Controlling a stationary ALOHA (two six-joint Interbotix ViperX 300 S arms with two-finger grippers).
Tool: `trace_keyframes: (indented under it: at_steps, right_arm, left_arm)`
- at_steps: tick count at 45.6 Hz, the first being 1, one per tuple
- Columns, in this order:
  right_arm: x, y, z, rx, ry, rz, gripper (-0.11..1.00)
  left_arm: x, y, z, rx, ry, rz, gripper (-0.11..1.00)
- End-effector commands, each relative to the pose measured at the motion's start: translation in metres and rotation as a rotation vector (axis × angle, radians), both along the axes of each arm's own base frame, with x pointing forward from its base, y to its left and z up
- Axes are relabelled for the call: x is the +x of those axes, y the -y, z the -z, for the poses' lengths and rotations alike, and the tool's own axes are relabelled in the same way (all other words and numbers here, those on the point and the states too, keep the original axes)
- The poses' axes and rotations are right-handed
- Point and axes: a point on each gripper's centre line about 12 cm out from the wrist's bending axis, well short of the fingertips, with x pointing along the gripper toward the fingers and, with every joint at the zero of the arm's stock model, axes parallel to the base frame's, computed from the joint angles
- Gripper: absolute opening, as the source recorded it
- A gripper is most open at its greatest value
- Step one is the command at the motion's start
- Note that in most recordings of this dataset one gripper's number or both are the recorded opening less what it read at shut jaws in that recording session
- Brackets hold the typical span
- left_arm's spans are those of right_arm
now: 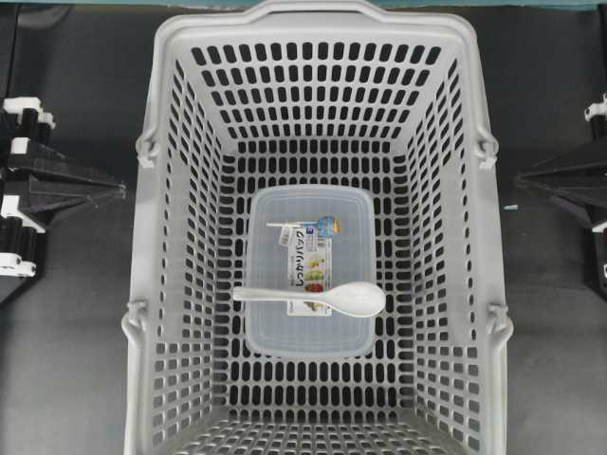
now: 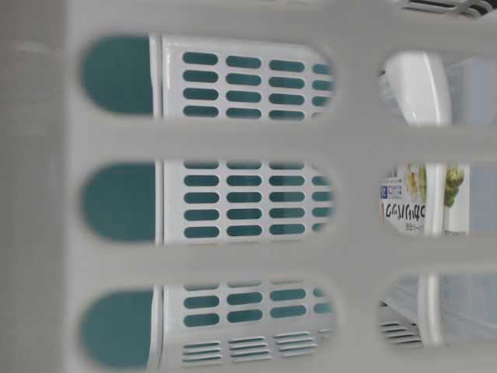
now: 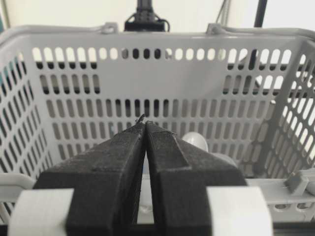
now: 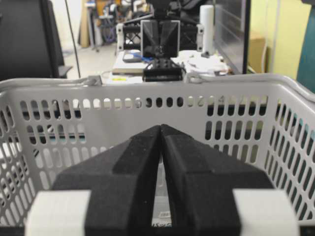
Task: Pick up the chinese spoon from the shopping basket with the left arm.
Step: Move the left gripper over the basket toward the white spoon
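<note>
Inside the shopping basket (image 1: 171,190), the chinese spoon (image 1: 318,298) lies crosswise on the clear lidded container (image 1: 308,213), bowl to the right. The left gripper (image 3: 144,123) and right gripper (image 4: 161,129) are both clenched on nothing, apparently outside the basket's walls at either side.

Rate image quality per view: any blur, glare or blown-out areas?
Overhead: sharp, evenly lit; chinese spoon glossy but readable on the container. Table-level: shopping basket wall pressed against the lens, blurred, blocking most of the frame. Left wrist: left claw soft in the foreground, background blown out white. Right wrist: right claw soft, room behind reasonably exposed.
</note>
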Motion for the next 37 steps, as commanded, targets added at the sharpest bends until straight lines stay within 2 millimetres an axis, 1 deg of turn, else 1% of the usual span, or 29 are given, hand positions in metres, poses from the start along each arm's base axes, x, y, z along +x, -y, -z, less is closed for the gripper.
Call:
trace_keyframes:
  at_steps: [1,2,5,11,17,20,26,30,32,33,37]
  right_arm:
    - [0.002,0.0,-0.006,0.006,0.014,-0.001,0.0]
    - [0.002,0.0,-0.006,0.009,0.006,-0.003,0.0]
    - [0.002,-0.001,-0.003,0.011,-0.017,-0.004,0.0]
    - [0.002,-0.001,0.0,0.023,-0.069,-0.007,0.0]
    - [0.001,-0.001,-0.005,0.035,-0.069,-0.009,0.02]
    - [-0.001,-0.002,-0.007,0.038,-0.063,-0.011,0.16]
    - [-0.004,-0.004,-0.01,0.062,-0.065,-0.024,0.57]
    - [-0.004,-0.006,-0.008,0.072,-0.081,-0.035,0.77]
    - [-0.004,-0.007,-0.007,0.079,-0.092,-0.041,0.82]
    - [-0.004,-0.008,-0.006,0.082,-0.095,-0.043,0.82]
    - [-0.004,-0.008,-0.006,0.091,-0.1,-0.044,0.78]
  left_arm:
    - [0.006,0.004,-0.019,0.012,0.006,0.021,0.06]
    - [0.008,0.004,-0.022,0.004,-0.005,0.022,0.06]
    - [0.013,0.005,-0.027,-0.01,-0.039,0.026,0.0]
    - [0.026,0.009,-0.038,-0.019,-0.113,0.039,0.0]
    - [0.041,0.013,-0.049,-0.014,-0.177,0.053,0.0]
    - [0.049,0.013,-0.053,-0.019,-0.217,0.05,0.0]
    - [0.072,0.019,-0.055,-0.015,-0.355,0.061,0.0]
    - [0.086,0.023,-0.053,-0.009,-0.445,0.066,0.0]
    - [0.096,0.025,-0.05,-0.005,-0.497,0.068,0.0]
    - [0.1,0.026,-0.049,-0.005,-0.517,0.068,0.0]
    - [0.116,0.03,-0.041,-0.003,-0.596,0.072,0.0]
